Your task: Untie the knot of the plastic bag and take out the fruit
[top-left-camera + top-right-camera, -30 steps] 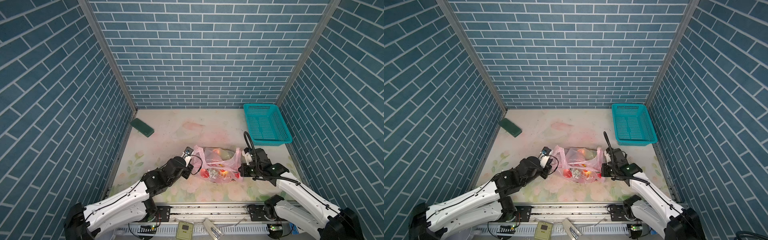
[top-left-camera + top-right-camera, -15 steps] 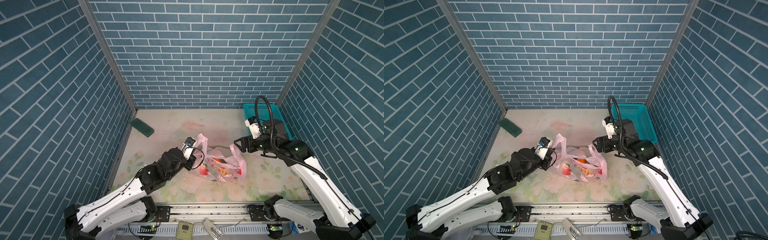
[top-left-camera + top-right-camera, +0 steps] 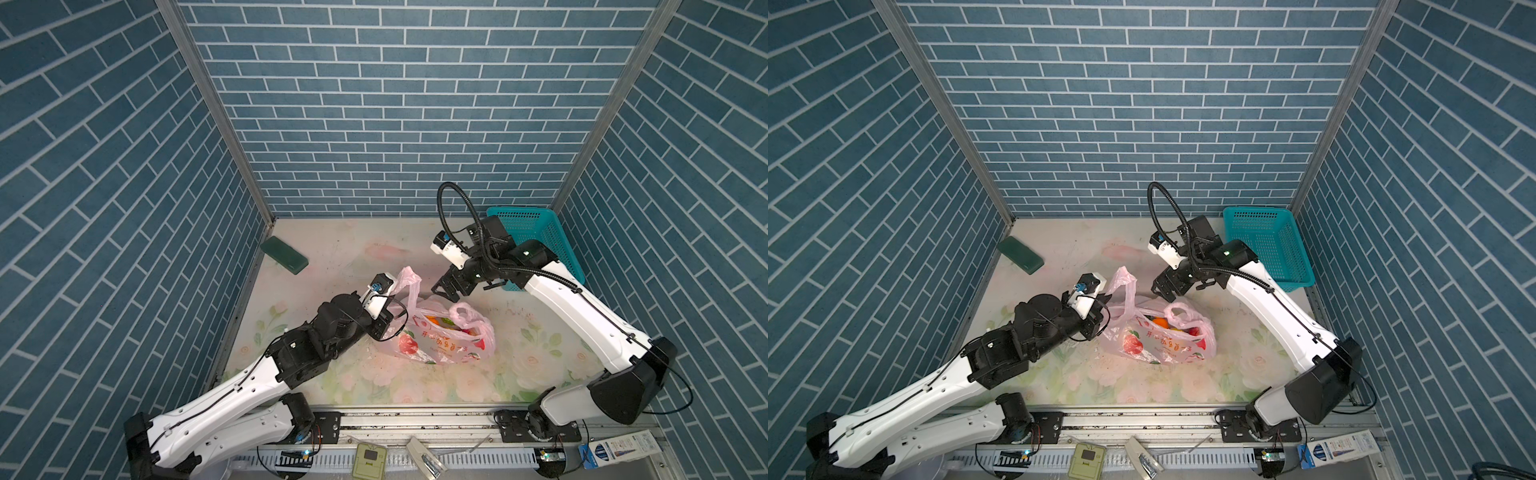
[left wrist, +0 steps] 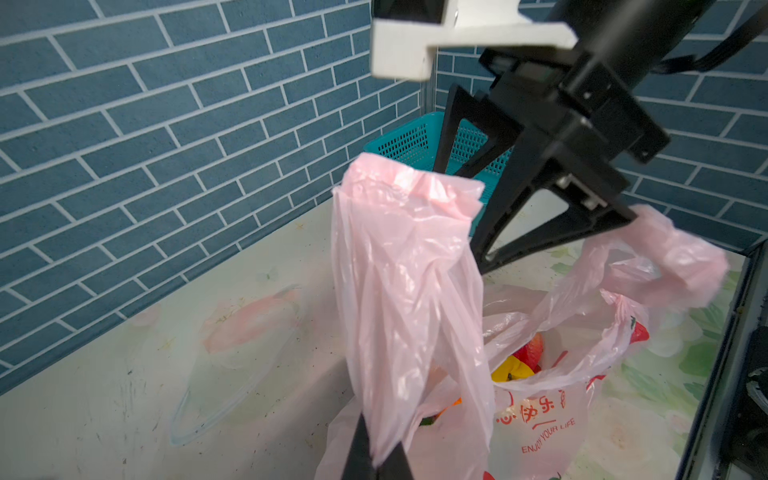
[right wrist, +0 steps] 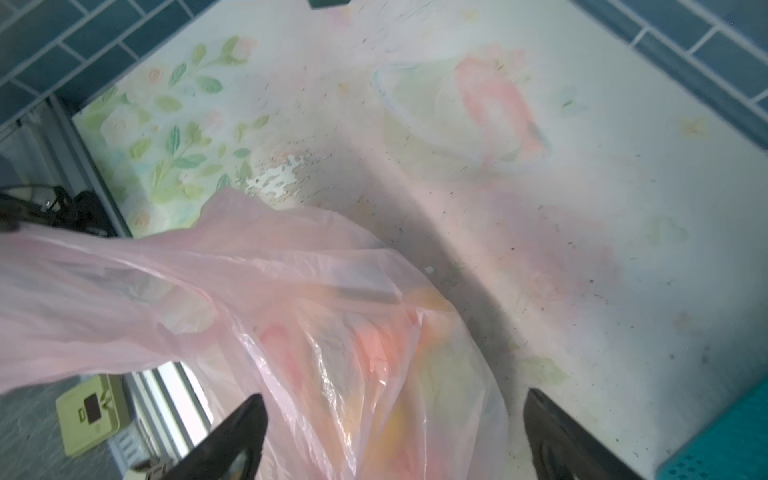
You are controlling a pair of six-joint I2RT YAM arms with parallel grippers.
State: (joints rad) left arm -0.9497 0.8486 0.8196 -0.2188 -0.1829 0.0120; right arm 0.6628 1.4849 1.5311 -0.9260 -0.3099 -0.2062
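Observation:
The pink plastic bag lies on the floral table with its mouth gaping. Fruit shows inside: an orange one and red and yellow ones. The knot is not in view; the two handle loops stand apart. My left gripper is shut on one handle loop and holds it upright. The other loop droops free. My right gripper hangs open just above the bag, with nothing between its fingers.
A teal mesh basket stands at the back right, close behind the right wrist. A dark green block lies at the back left by the wall. Brick walls close in three sides.
Both grippers rose from beside the bag. The right gripper opened and let go of its handle loop, which fell. The left gripper lifted its loop and the bag's mouth spread open.

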